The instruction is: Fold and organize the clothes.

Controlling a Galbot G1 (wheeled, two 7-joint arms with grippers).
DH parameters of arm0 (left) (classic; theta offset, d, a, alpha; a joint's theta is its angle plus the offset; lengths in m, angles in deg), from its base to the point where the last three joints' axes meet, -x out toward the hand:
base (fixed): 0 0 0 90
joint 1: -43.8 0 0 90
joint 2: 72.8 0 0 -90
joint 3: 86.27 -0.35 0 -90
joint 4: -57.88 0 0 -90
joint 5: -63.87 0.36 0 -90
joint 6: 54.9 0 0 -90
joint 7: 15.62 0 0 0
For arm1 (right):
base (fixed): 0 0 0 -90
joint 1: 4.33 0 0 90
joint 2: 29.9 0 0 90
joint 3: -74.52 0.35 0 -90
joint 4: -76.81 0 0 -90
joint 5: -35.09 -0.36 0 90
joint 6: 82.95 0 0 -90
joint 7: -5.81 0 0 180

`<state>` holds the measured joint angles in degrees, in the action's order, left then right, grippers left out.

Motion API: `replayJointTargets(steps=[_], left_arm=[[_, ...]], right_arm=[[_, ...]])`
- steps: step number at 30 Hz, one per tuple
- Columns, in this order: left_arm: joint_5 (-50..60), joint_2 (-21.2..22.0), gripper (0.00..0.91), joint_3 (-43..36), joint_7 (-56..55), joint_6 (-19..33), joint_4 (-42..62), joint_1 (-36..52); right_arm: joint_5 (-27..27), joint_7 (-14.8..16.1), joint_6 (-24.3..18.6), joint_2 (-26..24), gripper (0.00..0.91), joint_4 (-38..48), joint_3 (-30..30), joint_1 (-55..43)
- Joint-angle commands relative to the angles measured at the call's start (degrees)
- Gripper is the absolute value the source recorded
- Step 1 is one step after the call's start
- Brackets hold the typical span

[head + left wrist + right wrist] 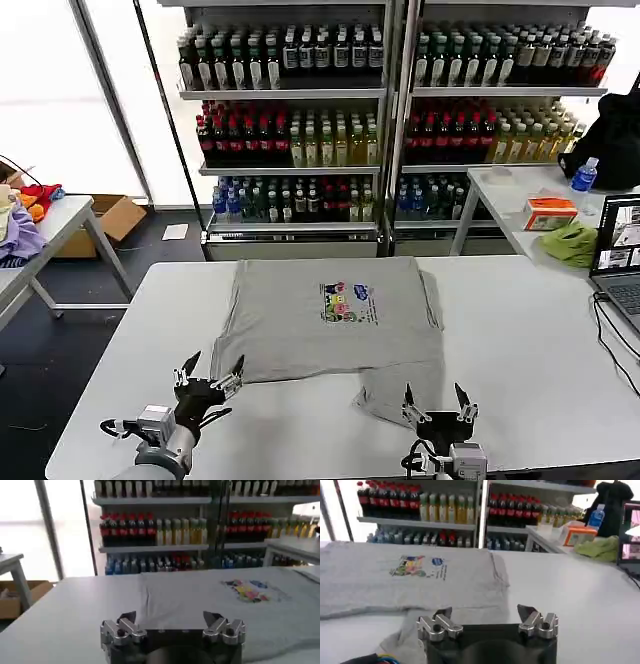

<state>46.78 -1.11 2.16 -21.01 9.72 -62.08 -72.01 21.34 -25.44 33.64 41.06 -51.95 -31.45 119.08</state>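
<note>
On the white table [520, 340], the grey shirt [310, 320] lies spread flat, chest graphic [346, 302] up, with a lower flap hanging out toward the near edge. Both grippers sit at that near side of the shirt: the left gripper [208, 378] just off its near-left corner, the right gripper [438, 402] beside the protruding flap, each with fingers spread wide and holding nothing. Folding seems barely under way; next, each gripper would likely need to drop onto a hem and pinch. Beyond the shirt stand shelves of bottled drinks [300, 130], with a side table carrying a green cloth [570, 243].
</note>
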Motion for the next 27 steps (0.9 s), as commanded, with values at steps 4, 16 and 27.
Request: replayJointTargets(steps=[4, 16, 27], left_arm=[[-1.8, -1.5, 0.907, 0.4, -0.1, -1.6, 5.0, 0.2], [-1.7, -1.0, 0.907, 0.2, -0.1, -1.6, 5.2, 0.2], [-1.8, -0.4, 0.907, -0.2, 0.0, -1.6, 5.5, 0.2]], right_arm=[[-0.5, -0.7, -0.4, 0.3, 0.907, 1.7, -0.3, 0.5], [-1.0, -0.7, -1.4, 1.1, 0.907, 3.3, -0.2, 0.8], [-1.5, -0.6, -1.8, 1.6, 0.907, 4.2, -0.3, 1.2]])
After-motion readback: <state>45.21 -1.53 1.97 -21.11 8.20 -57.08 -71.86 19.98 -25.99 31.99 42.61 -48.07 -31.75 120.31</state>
